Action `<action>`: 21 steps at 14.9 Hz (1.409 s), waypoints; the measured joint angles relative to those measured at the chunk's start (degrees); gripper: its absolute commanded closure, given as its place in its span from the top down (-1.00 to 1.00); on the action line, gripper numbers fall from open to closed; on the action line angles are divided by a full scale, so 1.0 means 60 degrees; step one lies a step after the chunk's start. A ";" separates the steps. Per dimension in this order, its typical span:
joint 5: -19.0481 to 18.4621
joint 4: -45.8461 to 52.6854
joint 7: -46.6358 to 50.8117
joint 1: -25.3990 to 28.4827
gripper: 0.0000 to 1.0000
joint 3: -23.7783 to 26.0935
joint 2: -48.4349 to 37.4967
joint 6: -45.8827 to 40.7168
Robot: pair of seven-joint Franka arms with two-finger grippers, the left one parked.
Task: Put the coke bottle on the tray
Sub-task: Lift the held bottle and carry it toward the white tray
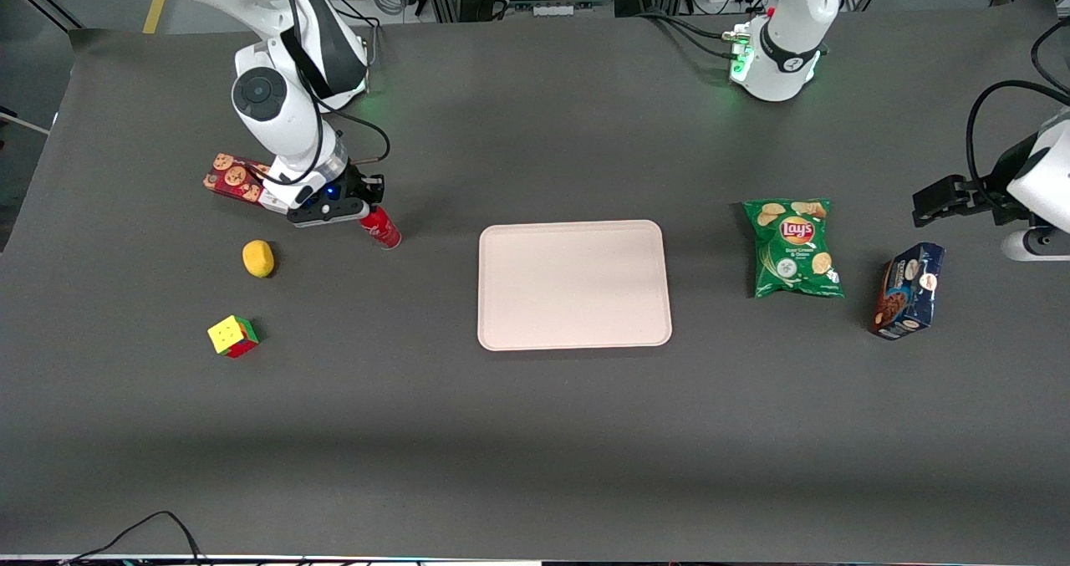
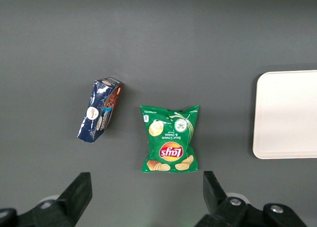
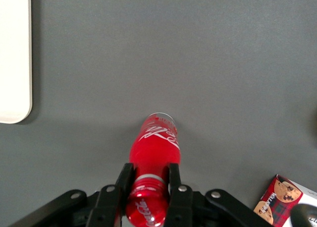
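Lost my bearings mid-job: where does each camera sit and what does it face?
Front: high, facing both arms; end effector on the bottle.
Right wrist: on the working arm, looking down; fingers clamp the bottle.
Left wrist: parked arm, above the chips; its own fingers show.
All three share the tray.

front view overhead, wrist views close, downward, sharing tray [image 1: 573,285]

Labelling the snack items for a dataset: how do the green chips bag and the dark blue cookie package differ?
The green chips bag lies flat with its face up; the dark blue cookie package is boxier and darker. The bag sits nearer the tray; the package lies farther toward the parked arm's end. Both rest untouched on the table while the gripper clamps the coke bottle.
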 measured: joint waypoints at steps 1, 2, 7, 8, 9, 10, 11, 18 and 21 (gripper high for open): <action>0.0000 0.0004 0.0000 0.0000 -1.00 0.0000 0.0000 -0.0017; 0.0000 0.0011 0.0000 0.0000 -1.00 0.0000 0.0000 -0.0041; 0.0001 0.0462 0.0000 0.0000 -1.00 0.0000 -0.0045 -0.0829; 0.0001 0.0727 0.0001 -0.0008 -1.00 -0.0001 -0.0087 -0.1157; 0.0001 0.1041 0.0002 -0.0025 -1.00 -0.0003 -0.0138 -0.1534; 0.0002 0.1392 0.0010 -0.0044 -1.00 -0.0010 -0.0191 -0.1932; 0.0003 0.1760 0.0024 -0.0057 -1.00 -0.0023 -0.0231 -0.2307; 0.0011 0.4979 0.0418 -0.0087 -1.00 -0.0137 -0.0033 -0.4766; 0.0011 0.6776 0.0837 -0.0077 -1.00 -0.0134 0.0675 -0.5818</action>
